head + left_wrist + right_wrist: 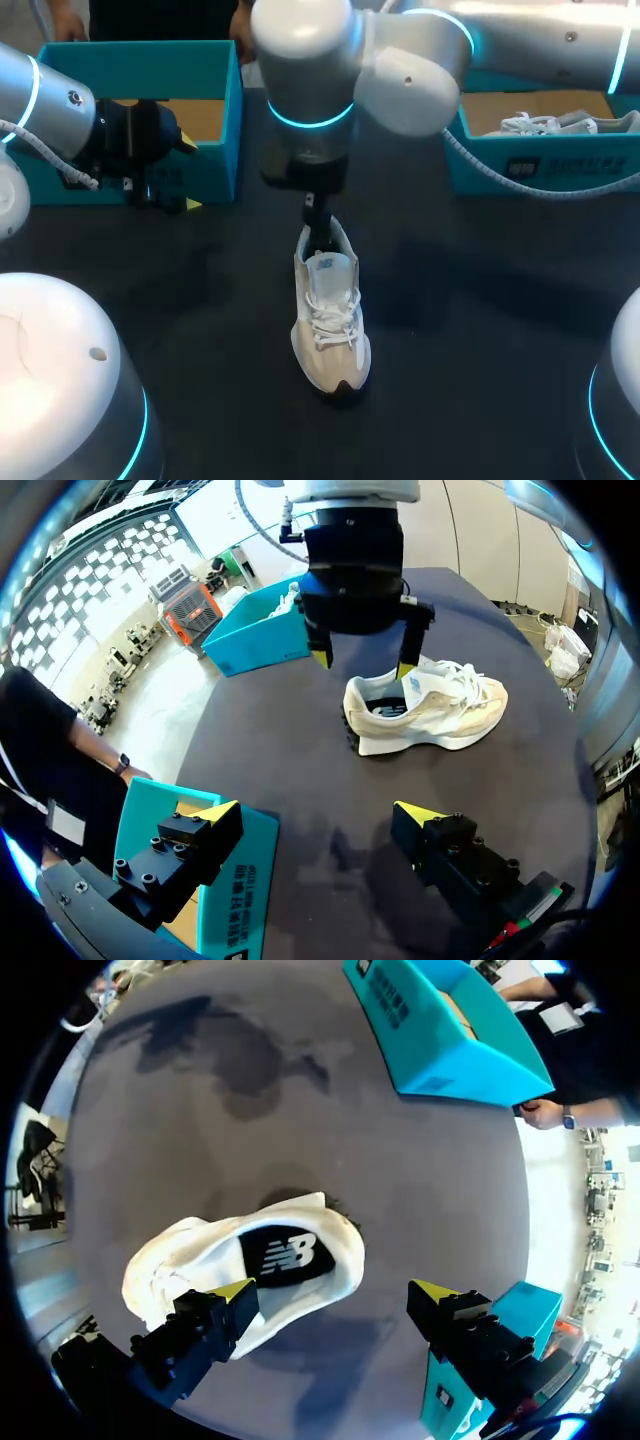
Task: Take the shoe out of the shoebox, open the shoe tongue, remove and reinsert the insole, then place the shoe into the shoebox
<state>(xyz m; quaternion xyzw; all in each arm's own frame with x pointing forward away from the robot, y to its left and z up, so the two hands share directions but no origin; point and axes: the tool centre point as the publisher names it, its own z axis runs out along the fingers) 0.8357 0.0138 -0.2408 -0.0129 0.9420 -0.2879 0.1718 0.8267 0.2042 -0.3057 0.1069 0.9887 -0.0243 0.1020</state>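
Centrally one shoe (330, 315), two teal shoeboxes (140, 55), second shoe (545, 122) inside one

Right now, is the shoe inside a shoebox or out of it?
Out: the shoe stands on its sole on the table, with the open right tool above its heel.

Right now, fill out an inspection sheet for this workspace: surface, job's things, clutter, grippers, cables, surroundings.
Surface: dark table.
Job's things: pale laced shoe upright mid-table, out of the box; teal left shoebox open, no shoe seen inside.
Clutter: teal right shoebox holding a second shoe.
Grippers: right gripper over the shoe's heel opening, fingers open; left gripper by the left shoebox, fingers open, empty.
Cables: left arm's cable and right arm's cable, coiled, hanging off the arms.
Surroundings: a person's hand near the left shoebox's far corner; contact unclear.
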